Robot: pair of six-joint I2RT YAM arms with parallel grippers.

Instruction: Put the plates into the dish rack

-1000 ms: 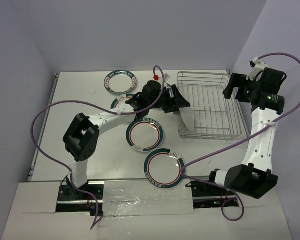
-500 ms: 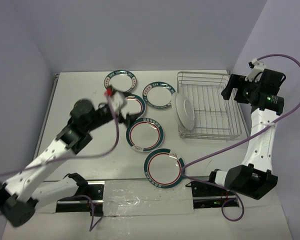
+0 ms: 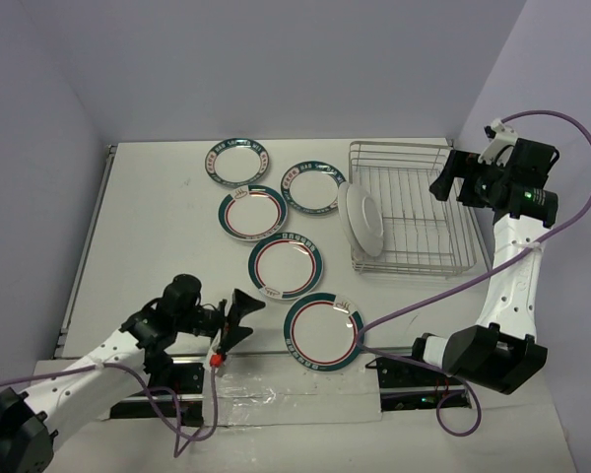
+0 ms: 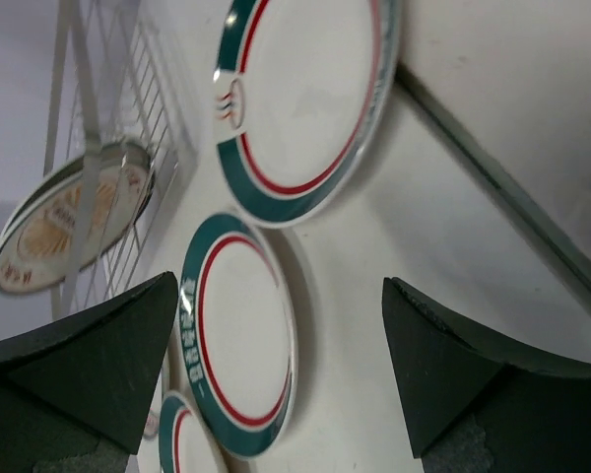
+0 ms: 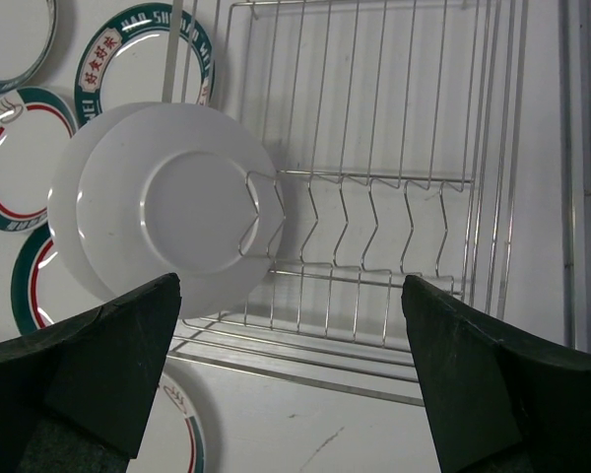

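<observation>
Two plates (image 3: 362, 219) stand on edge at the dish rack's (image 3: 424, 212) left end, open bars to their right; five more lie flat on the table (image 3: 148, 227). Left gripper (image 3: 238, 317) low at the table's near edge, just left of the nearest plate (image 3: 323, 331), jaws wide, empty. Right gripper (image 3: 447, 185) above the rack's right rim, jaws wide, empty.

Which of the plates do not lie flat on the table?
The plates at the left end of the dish rack: seemingly two, standing on edge together, plain white undersides showing. The five green-rimmed plates lie flat on the table.
</observation>
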